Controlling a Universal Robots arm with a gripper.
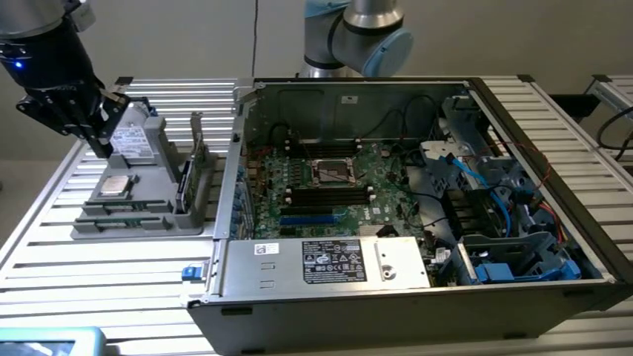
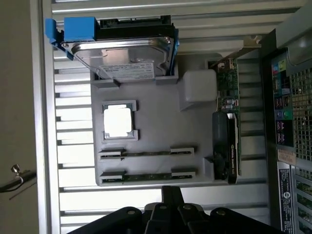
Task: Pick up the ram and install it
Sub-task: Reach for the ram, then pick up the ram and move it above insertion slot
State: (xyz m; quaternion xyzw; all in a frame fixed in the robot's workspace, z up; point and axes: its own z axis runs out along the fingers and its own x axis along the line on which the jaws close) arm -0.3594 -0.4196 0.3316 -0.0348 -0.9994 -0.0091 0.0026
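Two ram sticks, slim and green, lie edge-up in holders on a grey tray (image 2: 156,131): one (image 2: 146,153) beside the other (image 2: 146,176). In the exterior view they sit at the tray's near end (image 1: 121,211). My dark gripper (image 1: 102,147) hangs above the tray's near end, by the ram sticks, on the exterior view's left. In the wrist view its fingers (image 2: 171,194) are together, close to the nearer stick, with nothing between them. The motherboard's black slots (image 1: 327,196) lie inside the open computer case (image 1: 416,297).
The tray also holds a hard drive (image 2: 126,53) with blue clips, a square silver processor (image 2: 118,122) and a taller card (image 2: 226,131) standing on edge. The case wall (image 1: 236,170) rises right beside the tray. Cables (image 1: 465,178) crowd the case's right half.
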